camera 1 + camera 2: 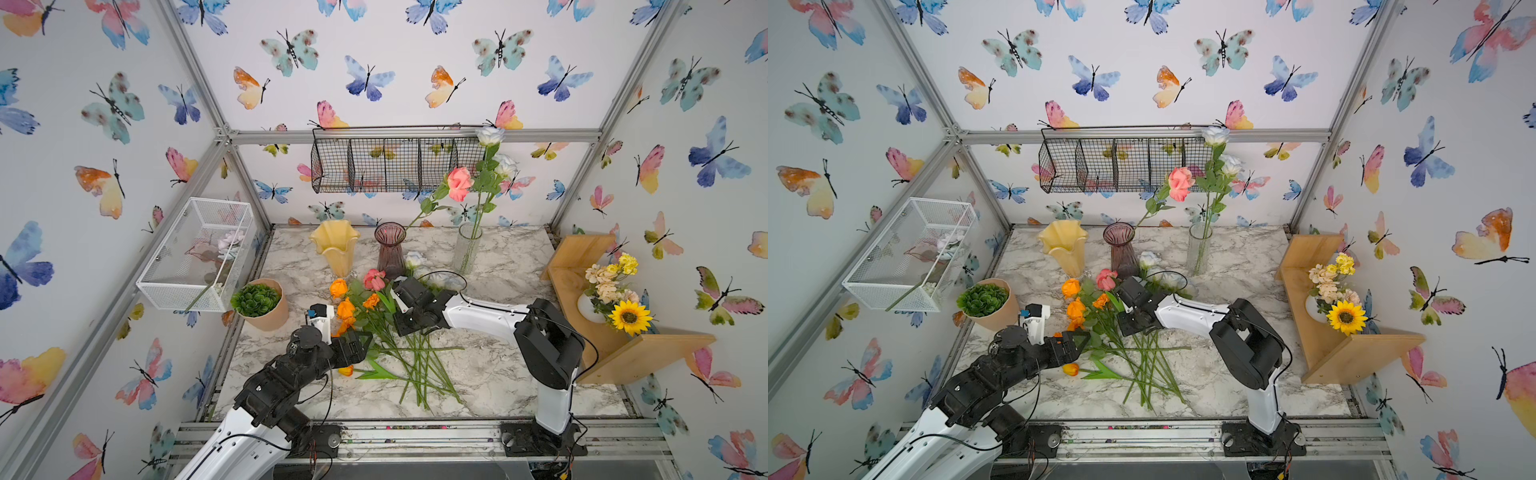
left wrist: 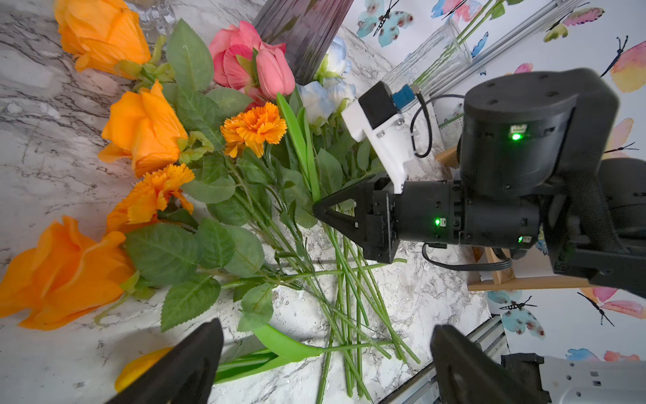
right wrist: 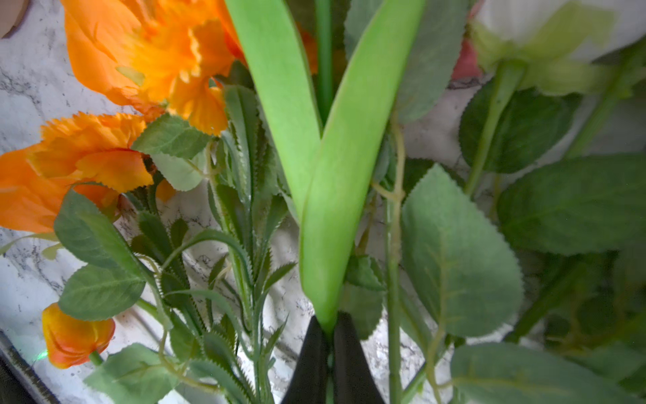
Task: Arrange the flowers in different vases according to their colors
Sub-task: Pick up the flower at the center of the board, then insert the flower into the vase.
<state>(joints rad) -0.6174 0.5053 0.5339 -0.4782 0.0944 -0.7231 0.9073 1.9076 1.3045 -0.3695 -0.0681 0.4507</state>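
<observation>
My right gripper (image 3: 330, 328) is pinched tight on the stem of the pink tulip (image 2: 276, 71), just where its two smooth, strap-shaped leaves (image 3: 325, 175) fork. That arm is bent at the elbow and reaches low across the marble-patterned tabletop (image 1: 498, 374) into the heap.

My left gripper (image 2: 325, 327) hangs with its black wedge fingers (image 2: 188, 363) spread wide over the crossed green stems (image 2: 349, 280), gripping nothing. The orange tulip (image 2: 140, 367) lies just beside one finger.

Loose on the table lie crepe-petalled orange roses (image 2: 143, 129) and frilly marigolds (image 2: 255, 127).

Behind them stand three vases:
- the creamy ruffled vase (image 1: 334, 245)
- the ribbed purple glass vase (image 1: 390, 249), which carries one pink rose (image 1: 459, 183)
- the clear textured cylinder (image 1: 467, 249), which holds white-blue roses (image 1: 490, 135)
</observation>
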